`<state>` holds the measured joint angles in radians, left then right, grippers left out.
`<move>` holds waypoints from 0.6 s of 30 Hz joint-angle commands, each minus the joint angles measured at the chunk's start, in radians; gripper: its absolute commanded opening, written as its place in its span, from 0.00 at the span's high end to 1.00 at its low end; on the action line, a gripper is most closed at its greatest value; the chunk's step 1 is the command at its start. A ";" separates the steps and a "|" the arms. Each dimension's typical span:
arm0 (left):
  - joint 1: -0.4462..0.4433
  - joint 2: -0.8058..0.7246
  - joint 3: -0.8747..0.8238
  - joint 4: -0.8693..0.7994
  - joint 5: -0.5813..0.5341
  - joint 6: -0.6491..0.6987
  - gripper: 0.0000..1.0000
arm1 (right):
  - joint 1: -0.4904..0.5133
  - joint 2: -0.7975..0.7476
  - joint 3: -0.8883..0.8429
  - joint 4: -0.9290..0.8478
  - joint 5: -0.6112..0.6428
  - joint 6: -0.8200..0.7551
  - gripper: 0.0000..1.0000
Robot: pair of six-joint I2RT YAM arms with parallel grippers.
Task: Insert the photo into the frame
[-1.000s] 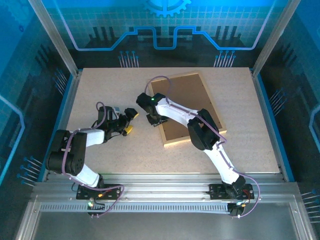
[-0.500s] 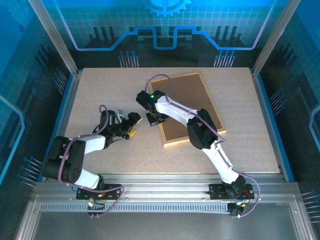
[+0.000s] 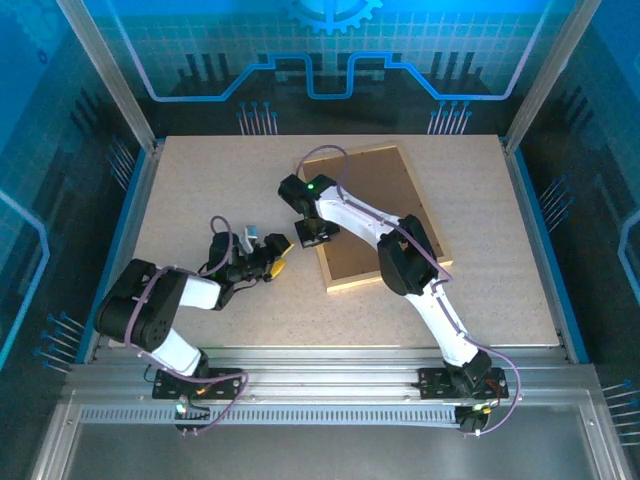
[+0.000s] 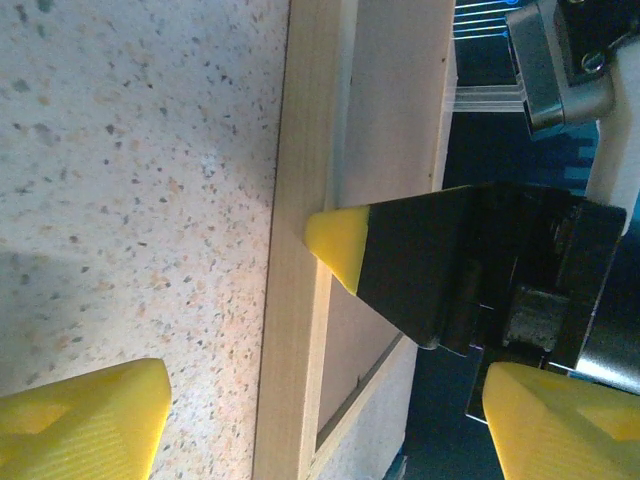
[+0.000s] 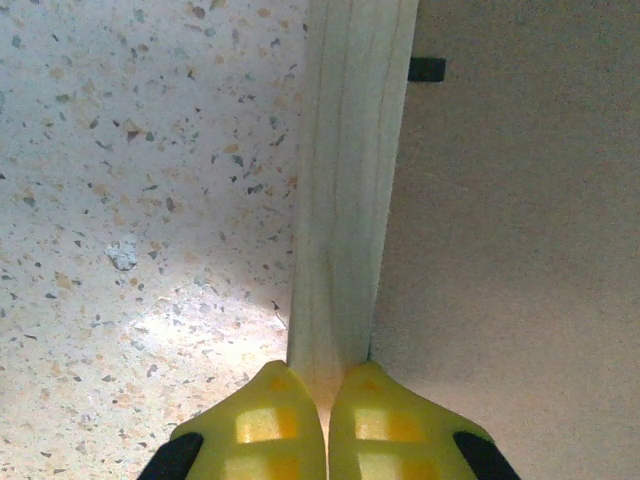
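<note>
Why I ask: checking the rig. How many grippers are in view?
2: the left gripper, open, just left of the frame; the right gripper, shut, tips on the frame's left rail.

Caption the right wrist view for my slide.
Shut yellow-tipped right gripper touching the rail of the thin light-wood picture frame, between speckled tabletop and plain brown backing board.

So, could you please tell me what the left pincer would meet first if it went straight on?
Probably the frame, its wooden side rail straight ahead; the shut right pincer sits at that rail too, so depth leaves it uncertain.
</note>
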<state>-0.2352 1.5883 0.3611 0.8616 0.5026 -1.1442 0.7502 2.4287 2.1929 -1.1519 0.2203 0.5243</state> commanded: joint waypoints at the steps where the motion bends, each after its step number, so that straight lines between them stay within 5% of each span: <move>1: -0.021 0.033 -0.017 0.134 0.006 -0.035 0.17 | -0.019 -0.010 0.046 0.002 -0.009 -0.015 1.00; 18: -0.069 0.049 -0.031 0.105 -0.015 0.003 0.18 | -0.054 -0.032 0.059 -0.044 0.027 -0.042 1.00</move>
<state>-0.2966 1.6249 0.3428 0.9417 0.4946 -1.1690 0.7185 2.4279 2.2482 -1.1557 0.2153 0.4973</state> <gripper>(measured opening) 0.823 0.051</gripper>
